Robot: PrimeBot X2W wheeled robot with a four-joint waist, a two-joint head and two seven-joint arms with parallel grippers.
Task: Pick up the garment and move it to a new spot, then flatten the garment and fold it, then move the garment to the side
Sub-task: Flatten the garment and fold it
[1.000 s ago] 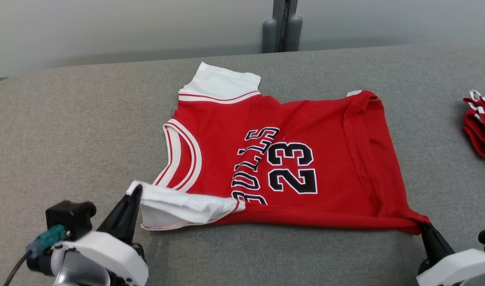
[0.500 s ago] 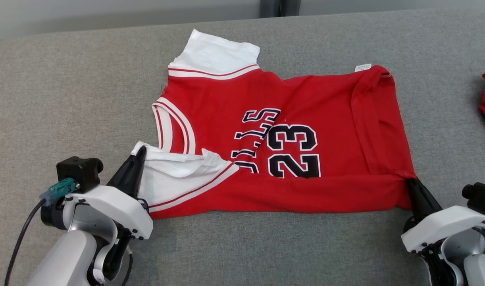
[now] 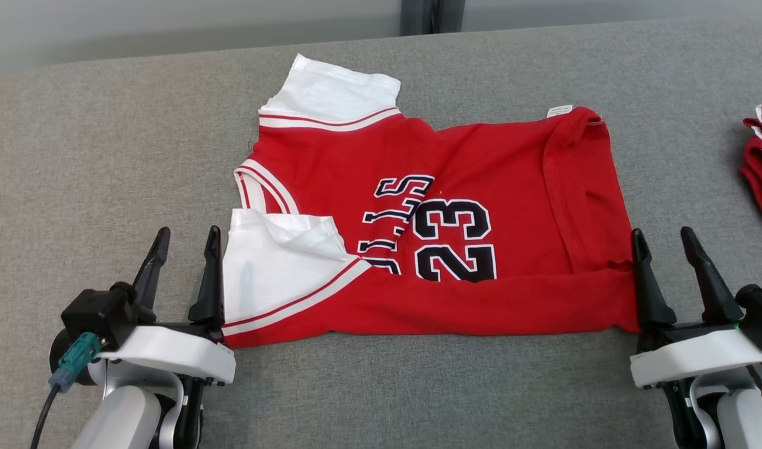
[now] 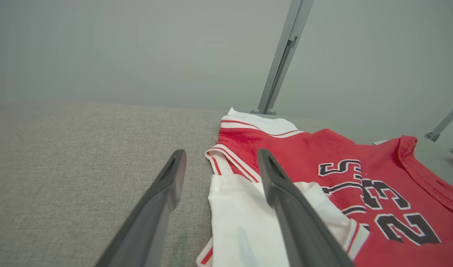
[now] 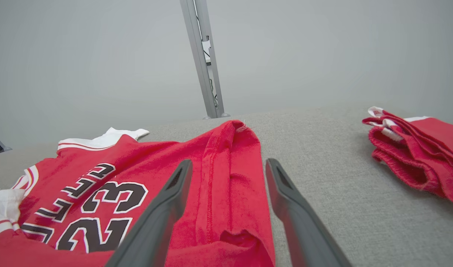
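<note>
The red basketball jersey with white sleeves and a black 23 point(image 3: 468, 162) lies mid-table on the grey cloth-covered tabletop point(image 3: 94, 156), its near strip folded toward 12 o'clock. At 8 o'clock the left gripper point(image 3: 188, 232) stands with its fingers apart and empty, the inner one right against the white sleeve. At 4 o'clock the right gripper point(image 3: 661, 232) is likewise spread and empty beside the hem corner. I'd worry that either finger snags and drags the fold open, or that the sleeve's curled corner gets creased in. There is broad bare room at 9 o'clock, but at 3 o'clock a folded red clothing pile point(image 3: 761, 181) crowds the edge.
</note>
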